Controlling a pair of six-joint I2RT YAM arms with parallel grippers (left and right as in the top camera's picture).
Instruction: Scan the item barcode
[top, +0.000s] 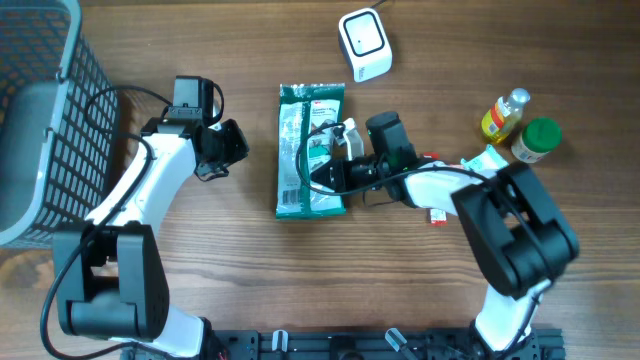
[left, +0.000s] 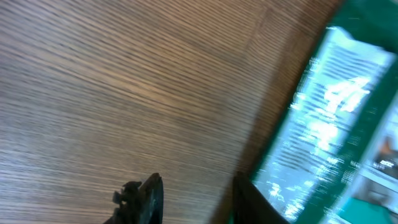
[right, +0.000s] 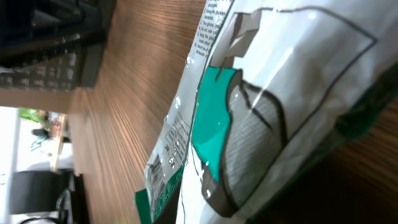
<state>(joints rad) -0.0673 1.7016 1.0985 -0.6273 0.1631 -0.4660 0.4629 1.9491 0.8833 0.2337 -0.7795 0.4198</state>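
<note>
Flat mid-table: green packet (top: 296, 165), long axis pointing away from the base. Pinched at its right edge by right gripper (top: 334, 152), jaws closed. Left gripper (top: 232, 146) just beside left edge, narrowly parted, empty. Scanner (top: 363, 43) beyond far end, nearer right arm.

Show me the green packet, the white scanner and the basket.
green packet (top: 293, 150), overhead view, its left half.
white scanner (top: 364, 44), overhead view, its top face.
basket (top: 88, 110), overhead view, its mesh wall.
</note>
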